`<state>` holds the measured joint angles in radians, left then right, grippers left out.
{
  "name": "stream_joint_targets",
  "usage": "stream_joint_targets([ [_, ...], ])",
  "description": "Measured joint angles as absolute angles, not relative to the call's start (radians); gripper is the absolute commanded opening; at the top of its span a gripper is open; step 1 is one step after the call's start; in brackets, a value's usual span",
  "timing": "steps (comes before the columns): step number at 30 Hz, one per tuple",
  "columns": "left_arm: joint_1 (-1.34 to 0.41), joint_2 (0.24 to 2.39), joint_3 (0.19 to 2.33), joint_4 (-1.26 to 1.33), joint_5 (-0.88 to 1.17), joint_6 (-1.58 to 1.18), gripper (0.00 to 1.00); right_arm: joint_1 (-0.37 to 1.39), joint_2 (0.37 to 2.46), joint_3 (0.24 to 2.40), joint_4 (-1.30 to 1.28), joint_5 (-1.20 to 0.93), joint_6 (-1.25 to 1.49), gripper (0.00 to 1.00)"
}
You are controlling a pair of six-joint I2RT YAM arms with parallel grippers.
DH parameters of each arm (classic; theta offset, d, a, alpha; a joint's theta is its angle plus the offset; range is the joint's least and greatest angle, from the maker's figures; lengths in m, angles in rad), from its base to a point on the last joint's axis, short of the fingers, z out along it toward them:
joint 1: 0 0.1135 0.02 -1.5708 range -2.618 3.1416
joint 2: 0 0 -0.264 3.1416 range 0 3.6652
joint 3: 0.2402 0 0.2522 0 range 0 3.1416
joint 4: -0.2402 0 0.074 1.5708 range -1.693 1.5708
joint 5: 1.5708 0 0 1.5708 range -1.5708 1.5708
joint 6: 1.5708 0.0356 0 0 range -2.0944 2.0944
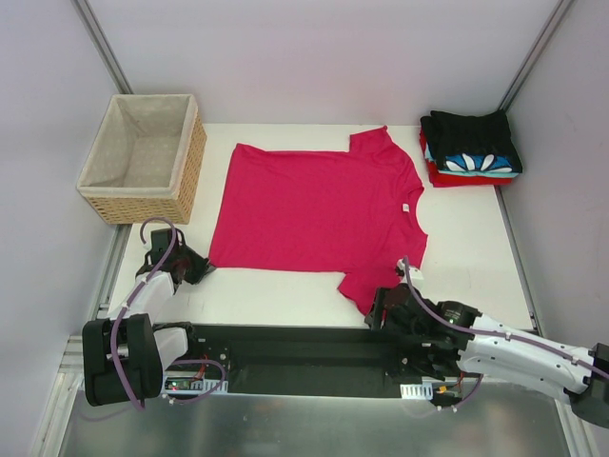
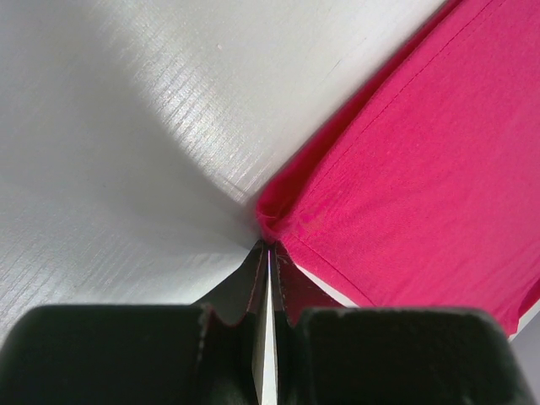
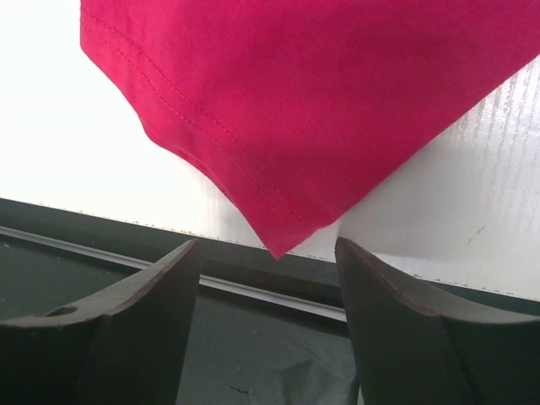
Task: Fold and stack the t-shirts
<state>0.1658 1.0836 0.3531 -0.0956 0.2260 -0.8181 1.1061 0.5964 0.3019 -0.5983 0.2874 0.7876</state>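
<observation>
Item 1: crimson-pink short-sleeved cloth tee, spread flat in the middle of the white table, collar to the right, hem to the left, 1 sleeve pointing to the far edge and 1 to the near edge. Bare table lies on all 4 sides of it, widest on the right and along the near-left strip. The near sleeve tip reaches close to the table's near edge, beyond which runs the black base plate. Item 2: left gripper, low at the hem's near corner, fingers pressed together and pinching the very corner, where the cloth puckers. Item 3: right gripper, at the near sleeve, fingers spread on either side of the sleeve tip, not touching it. Item 4: woven wicker basket with beige lining, far left, just beside the hem edge but apart from it. Item 5: stack of 3 in the far right corner, well apart from the collar: folded black shirt on top, folded blue-white patterned shirt between, folded red shirt beneath. Pale walls close the left, far and right sides.
</observation>
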Motion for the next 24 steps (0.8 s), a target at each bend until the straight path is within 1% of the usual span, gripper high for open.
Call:
stream_joint_targets([
  [2,0.166,1.082,0.353,-0.096,0.226,-0.818,0.0,1.106,0.603,0.3,-0.588,0.287,0.795,0.63],
  [3,0.166,1.081,0.353,-0.097,0.226,-0.818,0.0,1.106,0.605,0.299,-0.584,0.287,0.797,0.59],
  [6,0.166,1.079,0.353,-0.102,0.226,-0.817,0.0,1.106,0.616,0.297,-0.579,0.288,0.801,0.53],
  [11,0.172,1.078,0.353,-0.104,0.226,-0.814,0.0,1.106,0.641,0.297,-0.56,0.289,0.804,0.47],
  [13,0.172,1.077,0.353,-0.104,0.226,-0.812,0.0,1.106,0.651,0.297,-0.552,0.29,0.805,0.46],
  [17,0.172,1.077,0.353,-0.104,0.226,-0.809,0.0,1.106,0.662,0.295,-0.543,0.291,0.809,0.36],
  [19,0.172,1.077,0.353,-0.104,0.226,-0.807,0.0,1.106,0.665,0.292,-0.536,0.291,0.809,0.34],
  [20,0.172,1.077,0.353,-0.104,0.226,-0.806,0.0,1.106,0.666,0.29,-0.532,0.292,0.811,0.29],
  [24,0.172,1.077,0.353,-0.104,0.226,-0.802,0.0,1.106,0.678,0.286,-0.517,0.296,0.812,0.25],
])
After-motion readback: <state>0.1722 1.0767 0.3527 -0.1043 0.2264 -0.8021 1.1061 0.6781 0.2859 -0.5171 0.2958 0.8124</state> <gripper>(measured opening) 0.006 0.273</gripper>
